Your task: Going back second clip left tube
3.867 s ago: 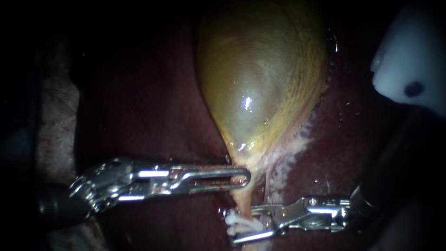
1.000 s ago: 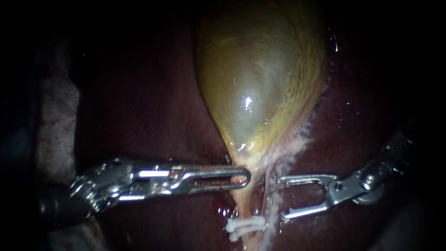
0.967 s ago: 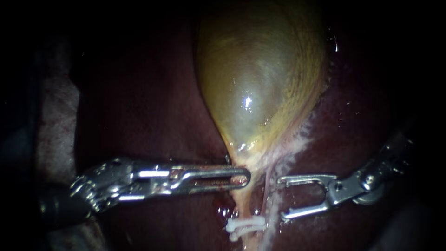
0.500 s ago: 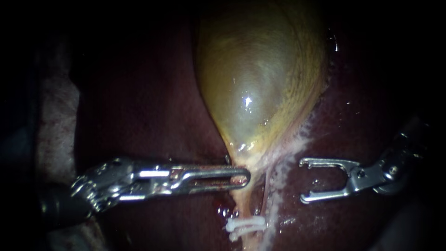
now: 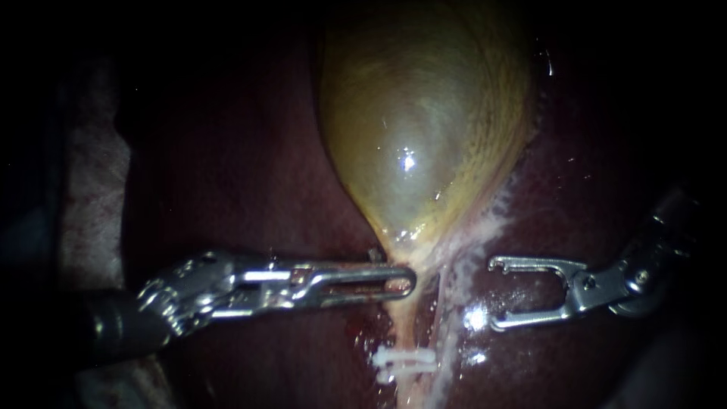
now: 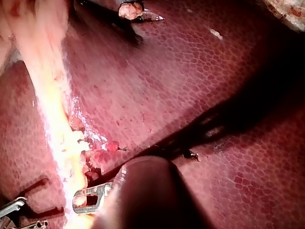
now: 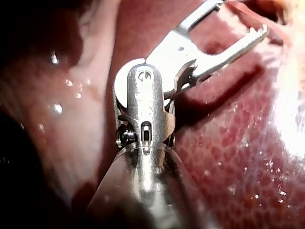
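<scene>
The yellow-green gallbladder (image 5: 424, 129) lies on the dark red liver (image 5: 242, 174). Its neck narrows into a pale tube (image 5: 405, 333) that carries two white clips (image 5: 405, 360) across it. My left instrument (image 5: 405, 282) comes in level from the left, its jaws shut on the gallbladder's neck. In the left wrist view its slotted jaw (image 6: 90, 200) lies against the pale strand (image 6: 57, 109). To the right of the tube my right instrument (image 5: 494, 295) holds its jaws wide open and empty, apart from the tissue. The right wrist view shows those open jaws (image 7: 240, 16) above the liver (image 7: 228, 157).
A whitish band of tissue (image 5: 469, 242) runs down the gallbladder's right edge beside a thinner strand (image 5: 441, 326). Pale tissue (image 5: 91, 182) borders the liver at the far left. The right instrument's jaw tips (image 6: 14, 210) show beside the strand in the left wrist view.
My right instrument drew back to the right, away from the tube, jaws still open and empty. In the last half second my left instrument shifted slightly right and up, taking the neck with it.
</scene>
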Action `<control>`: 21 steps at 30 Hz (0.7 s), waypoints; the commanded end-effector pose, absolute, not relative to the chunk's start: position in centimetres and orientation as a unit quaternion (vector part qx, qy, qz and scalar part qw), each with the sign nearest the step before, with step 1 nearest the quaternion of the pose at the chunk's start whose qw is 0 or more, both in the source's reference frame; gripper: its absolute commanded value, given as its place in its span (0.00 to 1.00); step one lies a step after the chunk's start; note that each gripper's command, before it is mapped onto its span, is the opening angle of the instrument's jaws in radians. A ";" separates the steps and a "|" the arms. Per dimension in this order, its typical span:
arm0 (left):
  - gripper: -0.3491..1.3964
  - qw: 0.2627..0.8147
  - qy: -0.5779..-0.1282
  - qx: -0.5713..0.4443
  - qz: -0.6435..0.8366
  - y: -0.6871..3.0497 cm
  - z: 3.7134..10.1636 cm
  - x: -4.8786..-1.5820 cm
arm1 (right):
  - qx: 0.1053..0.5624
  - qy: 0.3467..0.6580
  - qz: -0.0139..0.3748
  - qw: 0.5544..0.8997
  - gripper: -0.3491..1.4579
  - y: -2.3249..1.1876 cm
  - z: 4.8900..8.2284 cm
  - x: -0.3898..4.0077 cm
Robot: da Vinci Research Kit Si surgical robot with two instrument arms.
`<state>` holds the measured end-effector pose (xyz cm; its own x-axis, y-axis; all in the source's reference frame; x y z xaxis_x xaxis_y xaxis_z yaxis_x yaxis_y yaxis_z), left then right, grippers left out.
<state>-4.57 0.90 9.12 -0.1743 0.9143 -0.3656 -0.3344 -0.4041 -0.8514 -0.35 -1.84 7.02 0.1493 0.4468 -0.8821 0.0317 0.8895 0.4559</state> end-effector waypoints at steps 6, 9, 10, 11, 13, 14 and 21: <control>0.00 0.451 -0.308 -0.462 0.699 0.89 9.27 -4.70 | 0.188 0.637 0.141 0.734 0.47 -1.85 7.02 -0.35; 0.00 0.450 -0.307 -0.463 0.699 0.89 9.32 -4.74 | 0.188 0.637 0.141 0.734 0.47 -1.85 7.02 -0.35; 0.00 0.450 -0.307 -0.463 0.699 0.90 9.33 -4.75 | 0.188 0.637 0.141 0.734 0.48 -1.85 7.02 -0.35; 0.00 0.450 -0.308 -0.463 0.699 0.90 9.34 -4.76 | 0.188 0.637 0.141 0.734 0.48 -1.85 7.02 -0.35; 0.00 0.450 -0.307 -0.463 0.699 0.90 9.37 -4.77 | 0.188 0.637 0.141 0.734 0.48 -1.85 7.02 -0.35; 0.00 0.450 -0.307 -0.463 0.699 0.90 9.37 -4.77 | 0.188 0.637 0.142 0.734 0.48 -1.85 7.02 -0.35; 0.00 0.451 -0.309 -0.463 0.698 0.91 9.40 -4.79 | 0.188 0.637 0.141 0.734 0.48 -1.85 7.02 -0.35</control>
<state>-4.79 0.91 9.40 -0.1651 0.9151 -0.3678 -0.3434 -0.4029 -0.8484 -0.35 -1.85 7.02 0.1493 0.4472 -0.8819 0.0313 0.8893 0.4563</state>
